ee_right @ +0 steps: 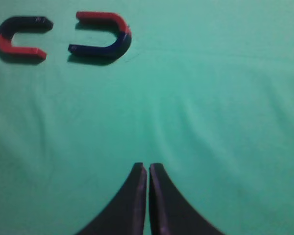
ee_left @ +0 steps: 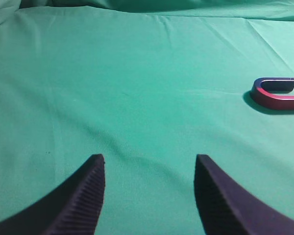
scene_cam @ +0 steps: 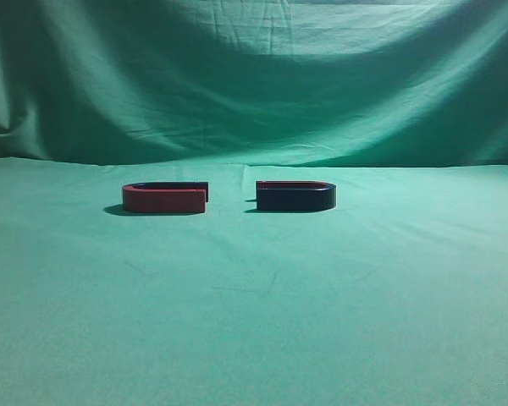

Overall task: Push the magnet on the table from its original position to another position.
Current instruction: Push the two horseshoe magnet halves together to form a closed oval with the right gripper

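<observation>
The magnet (scene_cam: 295, 196), with a dark navy front arm and a thin red rear arm, lies flat on the green-cloth table (scene_cam: 254, 321) right of centre, its open end facing left. In the right wrist view it (ee_right: 100, 49) lies at the upper left, far ahead of my right gripper (ee_right: 148, 169), whose fingers are shut and empty over bare cloth. My left gripper (ee_left: 149, 161) is open and empty over bare cloth. The magnet is out of the left wrist view. Neither gripper shows in the exterior view.
A second U-shaped magnet with a red front arm (scene_cam: 164, 199) lies just left of the first, open ends facing each other with a gap between. It shows in the left wrist view (ee_left: 277, 98) and the right wrist view (ee_right: 19, 44). A draped green backdrop (scene_cam: 254, 76) stands behind.
</observation>
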`<action>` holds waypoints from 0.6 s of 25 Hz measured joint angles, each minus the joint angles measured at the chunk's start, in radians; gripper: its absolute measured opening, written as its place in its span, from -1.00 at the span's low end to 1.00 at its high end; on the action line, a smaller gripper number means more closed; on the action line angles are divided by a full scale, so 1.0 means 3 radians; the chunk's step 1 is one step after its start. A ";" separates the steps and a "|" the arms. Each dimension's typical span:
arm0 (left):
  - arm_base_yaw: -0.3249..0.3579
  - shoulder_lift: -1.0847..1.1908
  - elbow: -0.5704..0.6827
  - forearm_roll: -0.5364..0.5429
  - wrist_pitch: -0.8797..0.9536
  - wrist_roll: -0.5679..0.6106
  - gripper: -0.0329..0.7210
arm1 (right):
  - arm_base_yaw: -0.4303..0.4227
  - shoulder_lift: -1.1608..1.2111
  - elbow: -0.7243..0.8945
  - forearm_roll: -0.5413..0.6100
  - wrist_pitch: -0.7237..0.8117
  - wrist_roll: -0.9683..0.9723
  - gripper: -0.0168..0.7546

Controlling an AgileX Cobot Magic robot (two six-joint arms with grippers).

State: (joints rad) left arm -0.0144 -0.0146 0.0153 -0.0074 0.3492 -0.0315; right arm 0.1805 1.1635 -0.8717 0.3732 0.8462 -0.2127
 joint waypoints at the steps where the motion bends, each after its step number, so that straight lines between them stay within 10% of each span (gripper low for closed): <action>1: 0.0000 0.0000 0.0000 0.0000 0.0000 0.0000 0.07 | 0.0099 0.0154 -0.0119 0.0000 0.0053 0.0000 -0.96; 15: 0.0000 0.0000 0.0000 0.0000 0.0000 0.0000 0.07 | 0.0738 0.2258 -0.1613 -0.0563 0.0131 0.0611 -0.96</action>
State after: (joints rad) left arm -0.0144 -0.0146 0.0153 -0.0074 0.3492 -0.0315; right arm 0.4020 1.8408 -1.3556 0.2042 0.8854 -0.0293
